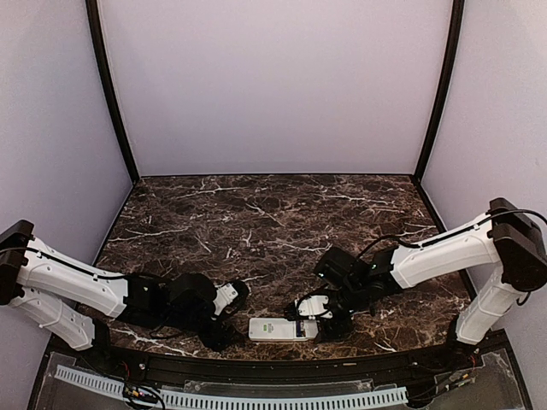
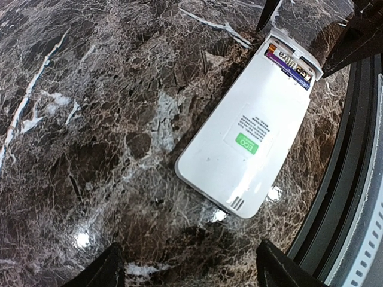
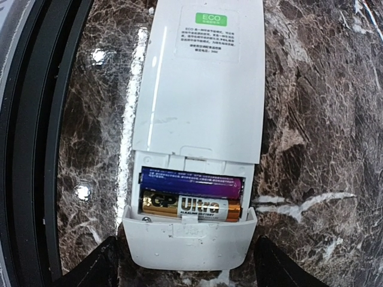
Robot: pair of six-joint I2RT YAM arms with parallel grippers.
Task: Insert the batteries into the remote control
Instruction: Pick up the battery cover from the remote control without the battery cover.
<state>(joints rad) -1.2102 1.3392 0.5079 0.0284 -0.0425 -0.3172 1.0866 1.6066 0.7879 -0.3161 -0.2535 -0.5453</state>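
Batteries (image 3: 191,203) are both sitting in the remote control (image 3: 200,89) beneath my released right hand (image 3: 188,263), so closing it looks next.

The middle and far marble tabletop (image 1: 273,222) is unobstructed. It is bounded by the enclosure walls (image 1: 273,85) behind and at the sides, and by the black rail (image 1: 273,357) along the near edge. Only a narrow strip of marble is seen between that rail and the remote control (image 1: 275,329). The remote's ends are hemmed in by the left gripper (image 2: 191,269) and the right gripper (image 3: 188,263), whose wide-spread fingers flank the compartment end.
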